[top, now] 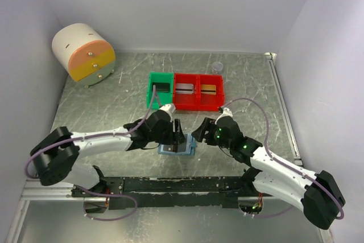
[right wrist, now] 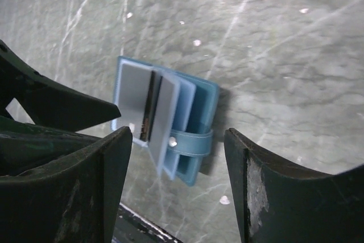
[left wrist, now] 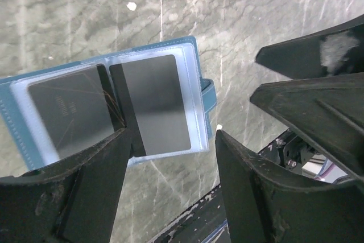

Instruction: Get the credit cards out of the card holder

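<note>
The card holder (top: 177,149), blue-grey, lies open on the table between my two grippers. In the left wrist view the card holder (left wrist: 199,72) shows two clear sleeves, each with a dark grey credit card (left wrist: 156,103) inside, and one page stands up in the middle. Its snap tab (right wrist: 193,143) points toward the right arm. My left gripper (left wrist: 173,135) hangs open above the holder with nothing between its fingers. My right gripper (right wrist: 177,135) is also open, hovering over the tab side and holding nothing.
A green bin (top: 151,86) and two joined red bins (top: 197,104) stand behind the holder, each with a flat card-like thing inside. A round cream, orange and yellow drawer unit (top: 84,54) sits at the back left. A black rail (top: 170,185) runs along the near edge.
</note>
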Robot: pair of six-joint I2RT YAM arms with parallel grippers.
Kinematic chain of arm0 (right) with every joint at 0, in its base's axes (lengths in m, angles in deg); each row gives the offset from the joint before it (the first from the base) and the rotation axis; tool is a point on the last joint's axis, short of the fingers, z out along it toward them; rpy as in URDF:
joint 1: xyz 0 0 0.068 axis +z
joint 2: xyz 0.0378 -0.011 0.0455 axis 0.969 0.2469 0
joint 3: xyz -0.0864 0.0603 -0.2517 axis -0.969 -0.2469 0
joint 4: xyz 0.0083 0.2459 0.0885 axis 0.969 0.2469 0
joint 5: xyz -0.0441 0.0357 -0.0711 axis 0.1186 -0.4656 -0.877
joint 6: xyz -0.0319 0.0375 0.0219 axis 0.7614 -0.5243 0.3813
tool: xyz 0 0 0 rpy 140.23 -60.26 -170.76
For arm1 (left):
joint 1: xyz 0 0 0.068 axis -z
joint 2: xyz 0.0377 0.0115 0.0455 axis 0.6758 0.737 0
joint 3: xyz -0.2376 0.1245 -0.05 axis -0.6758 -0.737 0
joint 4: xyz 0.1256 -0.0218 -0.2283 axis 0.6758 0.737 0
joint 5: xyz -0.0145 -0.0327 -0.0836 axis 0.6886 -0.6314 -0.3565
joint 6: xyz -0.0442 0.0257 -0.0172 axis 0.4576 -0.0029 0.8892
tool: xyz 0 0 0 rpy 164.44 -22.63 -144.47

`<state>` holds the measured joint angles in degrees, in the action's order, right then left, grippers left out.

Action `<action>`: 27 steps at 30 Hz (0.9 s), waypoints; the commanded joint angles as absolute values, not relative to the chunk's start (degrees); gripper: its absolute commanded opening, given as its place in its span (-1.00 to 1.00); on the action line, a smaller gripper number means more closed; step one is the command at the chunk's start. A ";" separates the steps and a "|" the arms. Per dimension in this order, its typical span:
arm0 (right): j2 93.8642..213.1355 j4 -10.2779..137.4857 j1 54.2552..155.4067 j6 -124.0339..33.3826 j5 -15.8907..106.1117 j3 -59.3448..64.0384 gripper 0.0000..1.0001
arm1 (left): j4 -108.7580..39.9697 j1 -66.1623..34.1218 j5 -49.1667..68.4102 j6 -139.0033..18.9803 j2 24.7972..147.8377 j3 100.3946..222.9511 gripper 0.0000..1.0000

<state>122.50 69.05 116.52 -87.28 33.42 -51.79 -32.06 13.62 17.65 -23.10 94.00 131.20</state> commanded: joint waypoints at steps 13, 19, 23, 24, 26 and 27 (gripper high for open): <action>137.21 53.26 116.45 -83.78 56.88 -47.14 -0.29 | -26.26 13.75 35.02 -17.17 76.73 123.04 0.57; 144.44 61.60 116.51 -80.74 50.26 -44.09 -0.31 | -25.94 13.66 34.54 -17.10 75.39 122.31 0.61; 144.87 65.44 116.40 -79.07 46.37 -44.02 -0.26 | -27.53 13.69 33.70 -17.89 75.04 121.84 0.62; 143.46 64.97 116.42 -78.46 47.27 -44.08 -0.19 | -28.69 13.65 32.78 -18.49 75.32 121.58 0.62; 140.56 64.48 116.46 -77.76 48.66 -44.11 -0.09 | -31.17 13.64 29.73 -20.38 76.40 121.58 0.63; 139.09 64.88 116.41 -77.76 48.34 -44.06 -0.06 | -32.29 13.64 28.15 -21.37 77.36 121.81 0.62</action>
<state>144.16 63.50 116.57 -80.33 49.44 -45.08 -27.41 13.60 32.47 -18.23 76.01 122.17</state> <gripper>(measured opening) 0.442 0.813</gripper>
